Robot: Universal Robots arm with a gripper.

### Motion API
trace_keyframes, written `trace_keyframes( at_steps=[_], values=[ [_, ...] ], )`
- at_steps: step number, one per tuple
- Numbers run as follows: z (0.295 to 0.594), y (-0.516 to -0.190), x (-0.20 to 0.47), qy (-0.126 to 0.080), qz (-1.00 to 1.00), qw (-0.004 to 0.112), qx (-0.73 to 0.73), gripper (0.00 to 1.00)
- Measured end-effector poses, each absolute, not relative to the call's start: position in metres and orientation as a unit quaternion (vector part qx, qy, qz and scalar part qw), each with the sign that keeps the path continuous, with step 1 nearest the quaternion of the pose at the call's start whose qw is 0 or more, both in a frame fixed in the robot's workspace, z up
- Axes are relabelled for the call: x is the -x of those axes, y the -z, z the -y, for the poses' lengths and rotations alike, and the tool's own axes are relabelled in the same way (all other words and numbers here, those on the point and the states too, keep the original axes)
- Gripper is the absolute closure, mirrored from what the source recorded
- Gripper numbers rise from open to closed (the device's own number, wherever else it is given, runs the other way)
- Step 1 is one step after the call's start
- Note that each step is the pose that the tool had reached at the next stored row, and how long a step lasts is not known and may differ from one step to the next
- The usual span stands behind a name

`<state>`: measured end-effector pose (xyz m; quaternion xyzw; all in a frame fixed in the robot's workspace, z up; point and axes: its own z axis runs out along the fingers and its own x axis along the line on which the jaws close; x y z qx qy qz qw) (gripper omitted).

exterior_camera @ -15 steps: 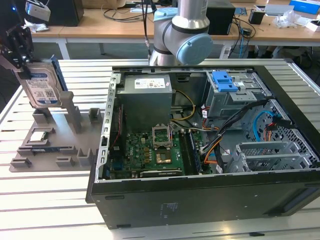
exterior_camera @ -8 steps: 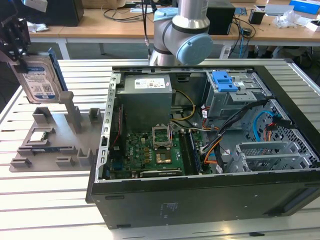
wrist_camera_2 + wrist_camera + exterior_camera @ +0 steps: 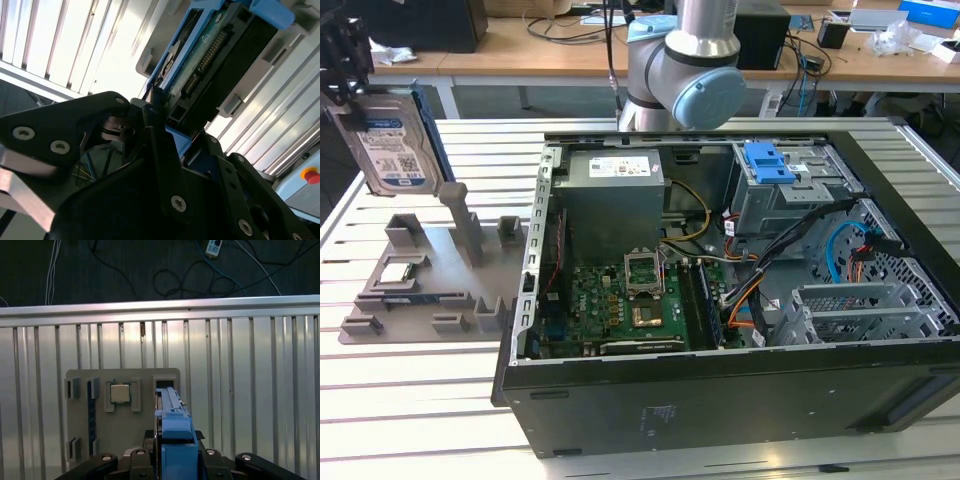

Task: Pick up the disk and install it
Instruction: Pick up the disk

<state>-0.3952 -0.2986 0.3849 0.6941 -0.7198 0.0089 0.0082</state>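
Observation:
The disk (image 3: 388,145), a silver drive with a white-and-blue label in a blue carrier, hangs upright in the air at the exterior view's far left. My gripper (image 3: 348,92) is shut on its upper end. The disk is lifted clear above the grey holder plate (image 3: 430,295). In the second wrist view the black fingers (image 3: 152,125) clamp the disk (image 3: 210,55) by its connector end. In the first wrist view the carrier's blue edge (image 3: 172,435) runs out from between the fingers, over the plate's slot (image 3: 165,385).
An open computer case (image 3: 880,400) lies at the exterior view's right, with a drive cage and blue bracket (image 3: 767,162) at its far corner. A small square chip (image 3: 120,392) sits in a pocket of the holder plate (image 3: 125,435). The slatted metal table's edge (image 3: 160,307) is close.

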Motion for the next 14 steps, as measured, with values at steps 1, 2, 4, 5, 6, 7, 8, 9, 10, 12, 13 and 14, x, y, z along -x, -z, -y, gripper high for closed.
trace_keyframes(
  at_steps=[1, 2, 4, 5, 6, 7, 8, 9, 10, 12, 13, 14],
  values=[
    [0.299, -0.388, 0.395, -0.009, 0.72, 0.008, -0.694, 0.63],
    [0.299, -0.39, 0.395, -0.009, 0.72, 0.008, -0.694, 0.63],
    [0.299, -0.394, 0.395, -0.009, 0.72, 0.008, -0.694, 0.63],
    [0.299, -0.396, 0.395, -0.009, 0.72, 0.008, -0.694, 0.63],
    [0.299, -0.398, 0.395, -0.009, 0.72, 0.008, -0.694, 0.63],
    [0.299, -0.4, 0.395, -0.009, 0.72, 0.008, -0.694, 0.63],
    [0.299, -0.406, 0.395, -0.009, 0.72, 0.008, -0.694, 0.63],
    [0.299, -0.409, 0.395, -0.009, 0.72, 0.008, -0.694, 0.63],
    [0.299, -0.414, 0.395, -0.009, 0.72, 0.008, -0.694, 0.63],
    [0.299, -0.418, 0.395, -0.009, 0.72, 0.008, -0.694, 0.63],
    [0.299, -0.421, 0.395, -0.009, 0.72, 0.008, -0.694, 0.63],
    [0.299, -0.422, 0.395, -0.009, 0.72, 0.008, -0.694, 0.63]
  ],
)
